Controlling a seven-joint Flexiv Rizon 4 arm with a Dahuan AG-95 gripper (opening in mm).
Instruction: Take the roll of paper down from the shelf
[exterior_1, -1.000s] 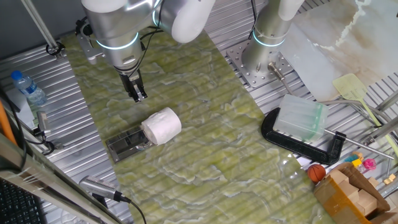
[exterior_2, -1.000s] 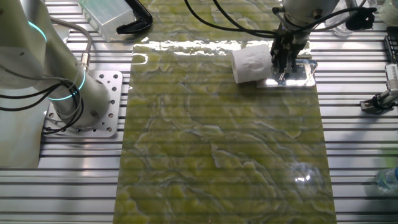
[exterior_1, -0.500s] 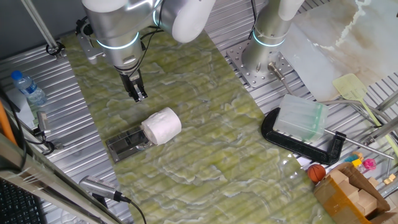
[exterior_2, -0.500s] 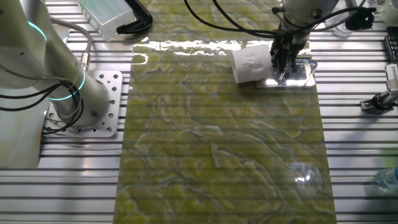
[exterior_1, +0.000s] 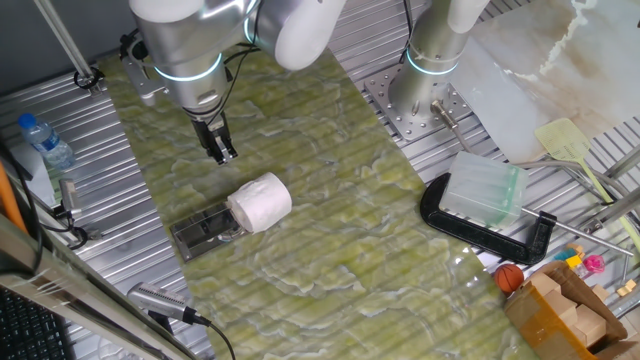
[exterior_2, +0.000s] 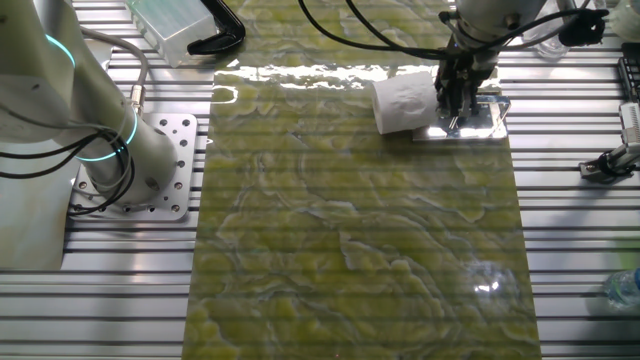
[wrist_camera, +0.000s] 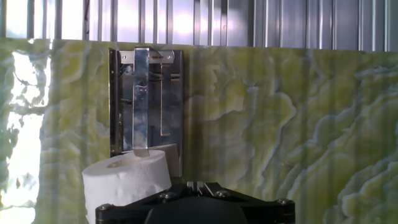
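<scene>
Roll of paper (exterior_1: 262, 202) lies on its side at the shelf (exterior_1: 200, 232) end, apparently already off it.

Gripper (exterior_1: 221, 152) hangs above the mat beside them, fingers nearly together, holding nothing. Open green mat (exterior_1: 330, 230) lies all around; the clamp (exterior_1: 485, 235) is well apart.

Green marbled mat (exterior_1: 330, 200) on a ribbed metal table (exterior_2: 580, 250).
Bright glare falls across the mat's far edge.
</scene>
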